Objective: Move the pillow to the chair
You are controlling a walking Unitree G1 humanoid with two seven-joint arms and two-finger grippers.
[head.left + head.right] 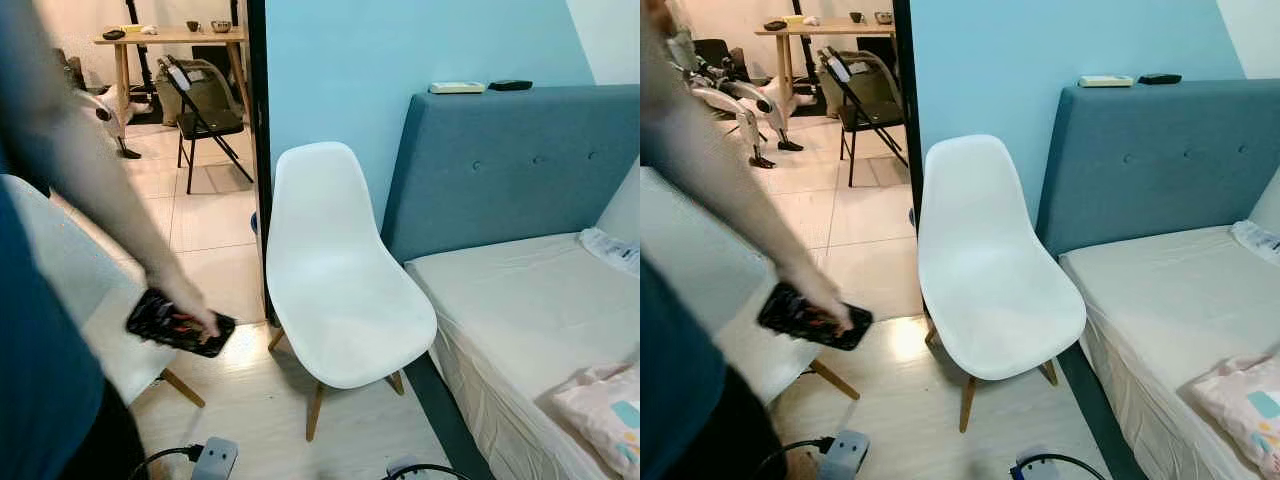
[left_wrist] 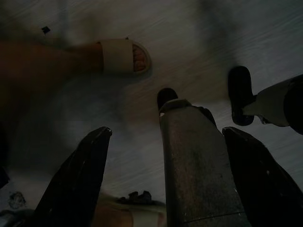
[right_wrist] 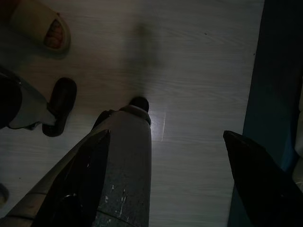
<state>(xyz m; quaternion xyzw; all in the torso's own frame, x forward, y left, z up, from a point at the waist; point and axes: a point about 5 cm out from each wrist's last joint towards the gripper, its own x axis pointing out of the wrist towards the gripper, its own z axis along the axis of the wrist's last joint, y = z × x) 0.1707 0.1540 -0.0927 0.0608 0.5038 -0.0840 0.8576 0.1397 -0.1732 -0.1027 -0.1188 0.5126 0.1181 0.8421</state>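
A white moulded chair (image 1: pixel 340 300) on wooden legs stands beside the bed, its seat bare. The pillow (image 1: pixel 605 410), pale pink with a printed patch, lies on the bed's near right corner. My left gripper (image 2: pixel 165 189) hangs open over the wooden floor, its two black fingers (image 2: pixel 75 179) spread wide with nothing between them but my own leg below. My right gripper (image 3: pixel 165 184) hangs open the same way beside the bed's dark base (image 3: pixel 279 85).
A person stands close at the left, one hand holding a black phone (image 1: pixel 180 325); a sandalled foot (image 2: pixel 125 56) is on the floor. A second white chair (image 1: pixel 90 300) stands behind that arm. The bed (image 1: pixel 520 310) has a blue-grey headboard (image 1: pixel 500 160). Parts of my arms hang above the floor.
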